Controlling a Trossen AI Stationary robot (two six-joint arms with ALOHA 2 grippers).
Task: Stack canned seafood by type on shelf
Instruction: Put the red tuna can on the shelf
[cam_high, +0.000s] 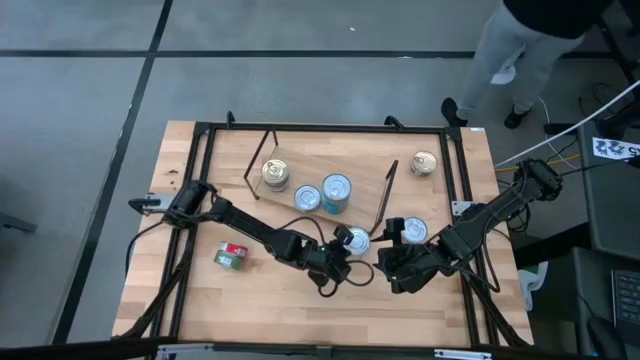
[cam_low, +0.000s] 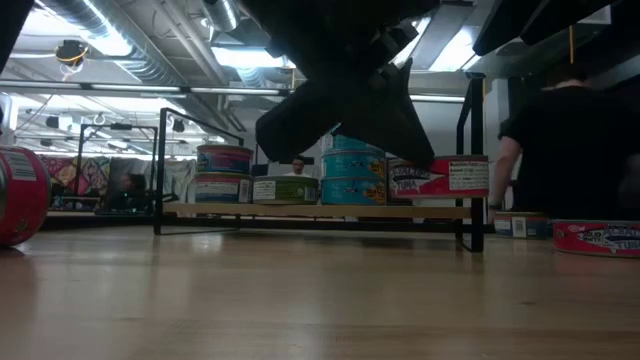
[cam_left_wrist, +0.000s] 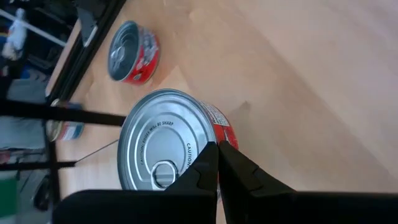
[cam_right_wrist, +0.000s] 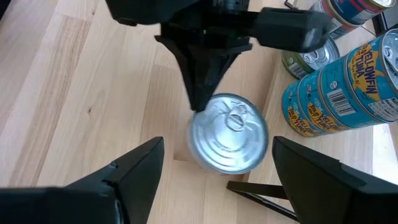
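My left gripper is shut on a short tin with a silver lid and a red label, in front of the shelf's right end. The shelf is a light-wood board on black wire legs. It carries a gold-lidded tin, a silver-lidded tin and a stack of teal tins. My right gripper is open, just right of the held tin. In the right wrist view its fingers stand wide apart on this side of the tin and touch nothing. My left gripper pinches the tin's rim between its two fingers: one fingertip lies over the lid's edge and the other on the red side wall. The fingers come slanting down from the table's left. The tin looks lifted a little off the table, its lid up.
A second red tin stands right of the shelf. A gold-lidded tin stands near the far right corner, and a red-green tin lies on its side at the left. A shelf leg is close to my right gripper. A person stands beyond the far right corner.
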